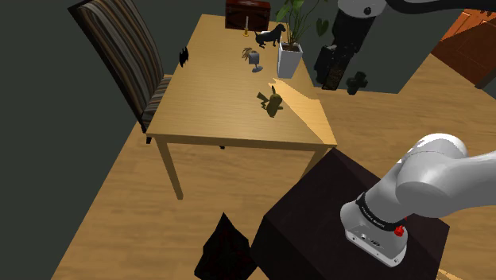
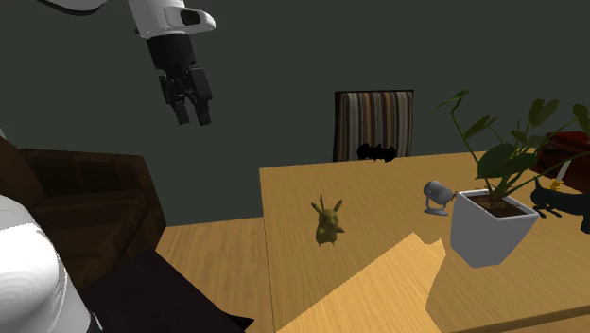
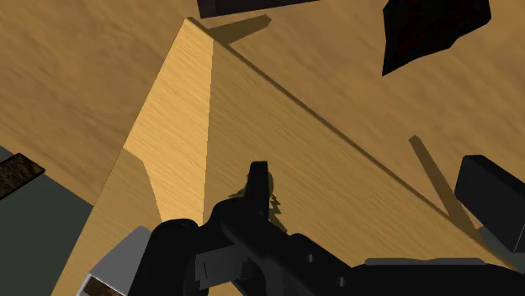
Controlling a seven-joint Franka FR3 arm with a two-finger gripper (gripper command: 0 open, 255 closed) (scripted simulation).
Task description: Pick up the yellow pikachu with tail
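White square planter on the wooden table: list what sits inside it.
The white square planter holds dark brown soil and a green leafy plant. Its walls hide anything below the soil.

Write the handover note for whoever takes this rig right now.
Gripper: high in the air at the second exterior view's upper left, carrying nothing.
Yellowish pikachu: upright on the wooden table, untouched, apart from the white plant pot and the small grey lamp.
Done: no grasp yet.
Left: bring the gripper over the pikachu, lower, close on it, lift.
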